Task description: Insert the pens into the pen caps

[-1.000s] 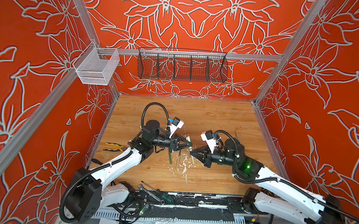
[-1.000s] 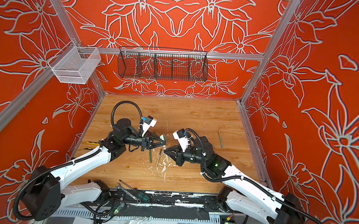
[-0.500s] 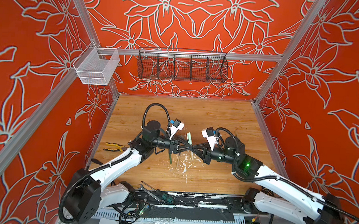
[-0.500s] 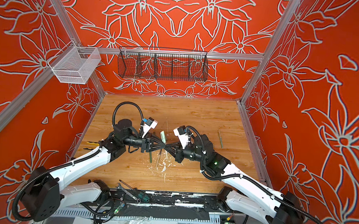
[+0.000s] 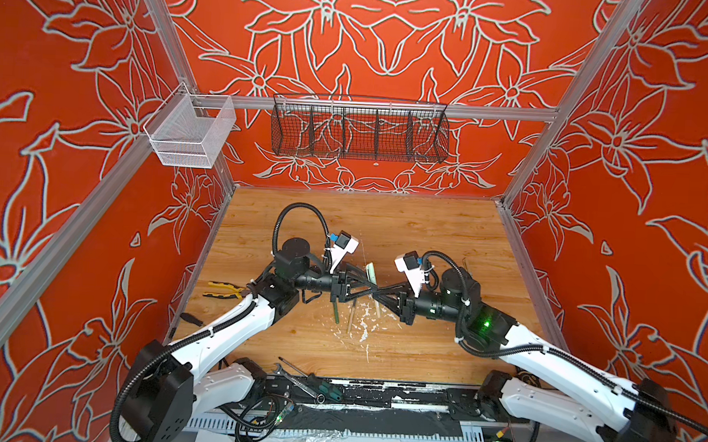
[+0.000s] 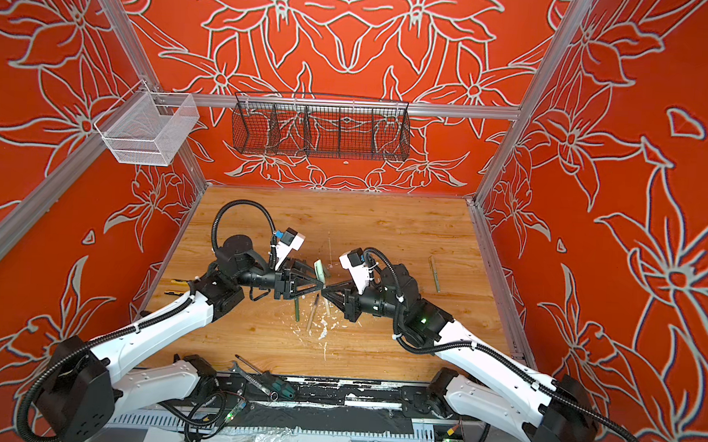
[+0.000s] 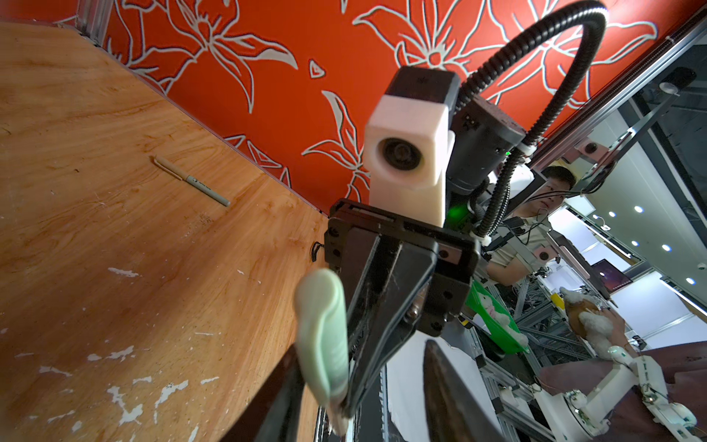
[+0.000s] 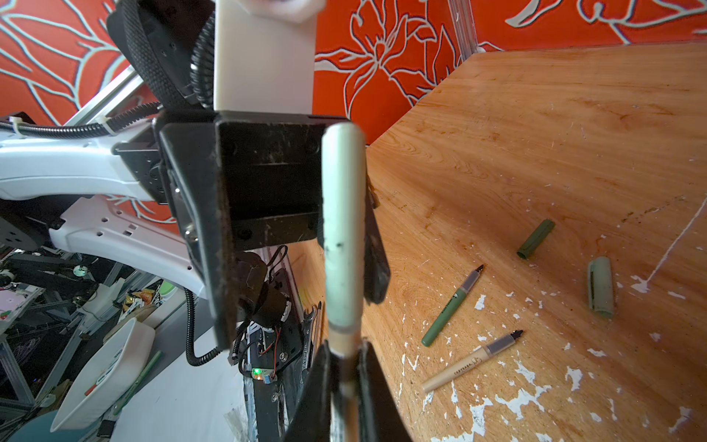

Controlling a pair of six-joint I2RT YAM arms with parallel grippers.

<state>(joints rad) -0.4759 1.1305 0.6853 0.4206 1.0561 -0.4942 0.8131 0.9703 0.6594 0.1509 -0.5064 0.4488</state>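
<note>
**Item:** pen [image 8: 344,338], beige barrel, pale-green cap [image 8: 342,229] seated on its end; cap smooth, rounded top.
**Location:** mid-table, held clear of the surface, cap end toward 12 o'clock in both top views.
**Jaws:** R gripper [image 6: 334,291] clamped on barrel just below cap. L gripper [image 5: 366,288] jaws parted, cap between them, close beside one finger [image 7: 281,398].
**Loose, 6 o'clock of grippers:** green pen [image 8: 453,306] and beige pen [image 8: 472,361], both uncapped. Nearby: dk-green cap [image 8: 535,239], 2nd pale cap [image 8: 600,287].
**Apart, 3 o'clock:** capped pen [image 7: 191,185], alone.
**Surface:** wood board [image 5: 426,242] w/ white flecks.
**Room:** orange walls [image 5: 374,44] w/ white flower lines; wire basket [image 5: 359,131] on the wall at 12 o'clock.
</note>
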